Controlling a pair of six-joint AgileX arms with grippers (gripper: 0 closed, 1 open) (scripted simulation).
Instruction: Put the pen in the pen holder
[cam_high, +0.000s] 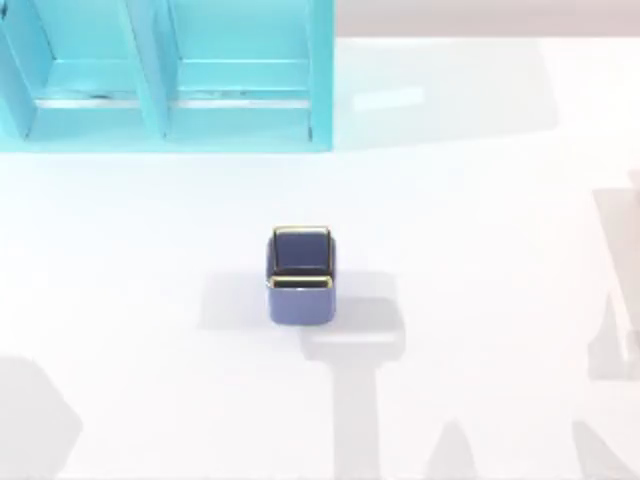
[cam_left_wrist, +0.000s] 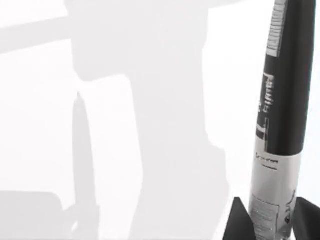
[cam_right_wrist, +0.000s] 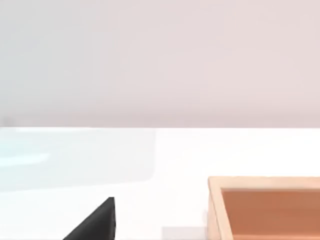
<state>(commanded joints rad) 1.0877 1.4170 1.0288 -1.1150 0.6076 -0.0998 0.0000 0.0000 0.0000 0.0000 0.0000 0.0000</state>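
The pen (cam_left_wrist: 282, 100), black above and silver below with printed lettering, stands nearly upright in the left wrist view. My left gripper (cam_left_wrist: 272, 223) is shut on its silver lower end, a dark fingertip on each side. It hangs over bare white table, where its shadow falls. The pen holder (cam_high: 300, 305), a small periwinkle-blue square cup with a thin gold rim, stands upright in the middle of the table in the top view. A dark part of my right gripper (cam_right_wrist: 97, 222) pokes into the right wrist view, low over the table.
A large turquoise shelf unit (cam_high: 165, 70) stands at the table's back left. A shallow wooden box (cam_right_wrist: 267, 207) sits on the table in the right wrist view. Arm shadows lie along the table's front and right side.
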